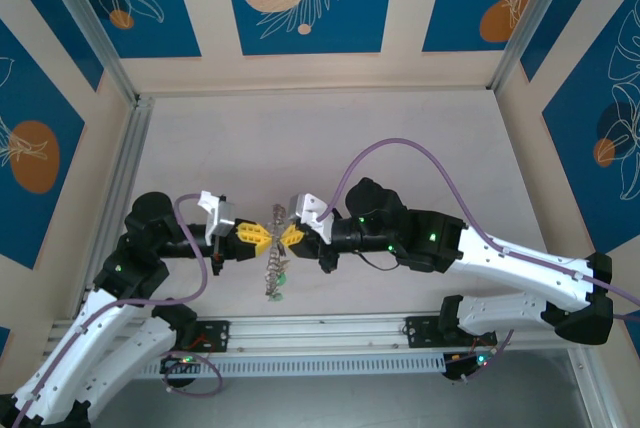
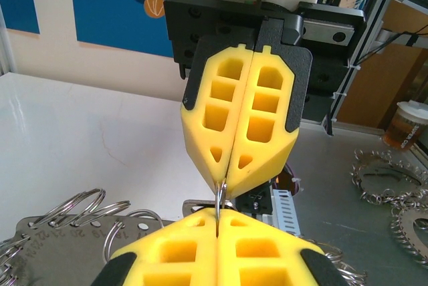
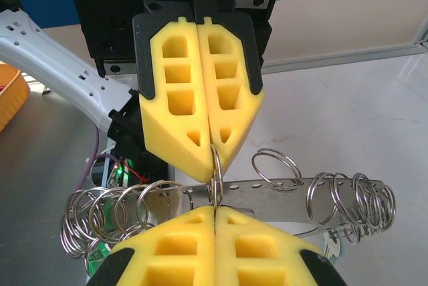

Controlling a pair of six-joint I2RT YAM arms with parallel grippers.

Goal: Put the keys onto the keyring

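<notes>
The left gripper [image 1: 262, 237] and the right gripper [image 1: 290, 236] meet nose to nose over the near middle of the pale table [image 1: 330, 138], their yellow fingertips almost touching. Each has its two fingers pressed together, and each pinches the keyring [image 3: 216, 169], seen edge-on in the wrist views as a thin grey wire loop standing upright in the narrow gap between the two noses. In the right wrist view the loop comes out of the left gripper's closed tips and runs down into the right gripper's own closed tips. Just behind it lies a flat metal plate [image 3: 281, 192] with a row of holes, strung with many wire split rings [image 3: 351, 199] that stand up along both ends. Whether the pinched loop passes through the plate cannot be told. From above, a narrow cluster of small metal pieces with a green tag [image 1: 274, 278] trails from the grippers toward the table's near edge, its parts too small to tell apart.
</notes>
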